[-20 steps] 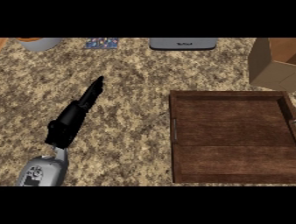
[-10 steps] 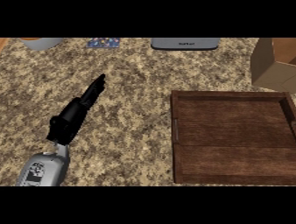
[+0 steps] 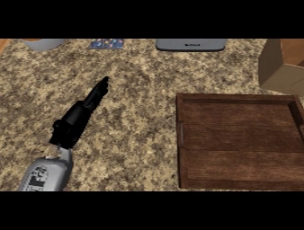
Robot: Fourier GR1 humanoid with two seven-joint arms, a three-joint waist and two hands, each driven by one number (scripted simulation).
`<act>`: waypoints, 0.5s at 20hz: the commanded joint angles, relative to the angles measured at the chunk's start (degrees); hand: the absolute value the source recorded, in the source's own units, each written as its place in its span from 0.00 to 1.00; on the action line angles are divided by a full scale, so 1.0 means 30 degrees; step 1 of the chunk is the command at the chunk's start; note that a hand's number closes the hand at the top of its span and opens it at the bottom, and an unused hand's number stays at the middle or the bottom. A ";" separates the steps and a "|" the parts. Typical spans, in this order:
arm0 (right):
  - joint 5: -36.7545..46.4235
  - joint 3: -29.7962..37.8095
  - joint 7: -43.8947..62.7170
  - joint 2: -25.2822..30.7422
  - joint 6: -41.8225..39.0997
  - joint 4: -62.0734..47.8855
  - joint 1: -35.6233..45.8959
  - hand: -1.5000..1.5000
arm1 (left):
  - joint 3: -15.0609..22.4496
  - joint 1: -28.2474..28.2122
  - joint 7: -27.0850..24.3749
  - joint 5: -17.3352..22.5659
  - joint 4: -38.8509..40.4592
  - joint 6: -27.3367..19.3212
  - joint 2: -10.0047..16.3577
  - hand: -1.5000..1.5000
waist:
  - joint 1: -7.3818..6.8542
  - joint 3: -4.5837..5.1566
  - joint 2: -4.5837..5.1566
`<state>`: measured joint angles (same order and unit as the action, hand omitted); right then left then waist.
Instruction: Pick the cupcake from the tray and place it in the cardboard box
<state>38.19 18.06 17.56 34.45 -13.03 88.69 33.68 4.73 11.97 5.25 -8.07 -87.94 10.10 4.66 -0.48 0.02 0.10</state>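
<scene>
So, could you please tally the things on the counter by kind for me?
Wooden tray: 1
Cardboard box: 1
Grey appliance: 1
Pale round container: 1
Blue patterned packet: 1
Total: 5

Dark brown tray (image 3: 244, 101), speckled counter (image 3: 135, 81)

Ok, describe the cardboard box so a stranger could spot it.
On the speckled stone counter, find the dark wooden tray at the right. Beyond its far right corner stands the cardboard box, the only tan, flat-sided thing; its neighbours along the far edge are grey or blue.
</scene>
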 commanded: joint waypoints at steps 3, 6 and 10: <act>0.1778 -0.0478 -0.1464 0.1105 0.1541 -0.5615 0.2687 1.00 | -0.0056 0.0231 -0.0273 -0.0196 -0.0004 -0.0010 -0.0051 0.50 | -0.0147 -0.0004 0.0052; 0.2978 -0.1504 -0.1334 0.0205 0.3016 -0.7178 0.3668 1.00 | 0.0566 -0.0846 -0.0233 -0.0537 -0.0963 -0.0028 -0.0204 0.50 | -0.0203 -0.0003 0.0017; 0.3692 -0.1272 -0.3993 0.1327 0.4091 -1.2642 0.5658 1.00 | 0.0454 -0.0496 0.0625 0.0022 -0.0983 0.0320 -0.0404 0.50 | -0.0453 -0.0014 0.0112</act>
<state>46.69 14.80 9.53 36.98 -3.71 62.19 45.49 5.36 11.48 5.44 -8.49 -88.67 10.46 3.89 -1.29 -0.01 0.34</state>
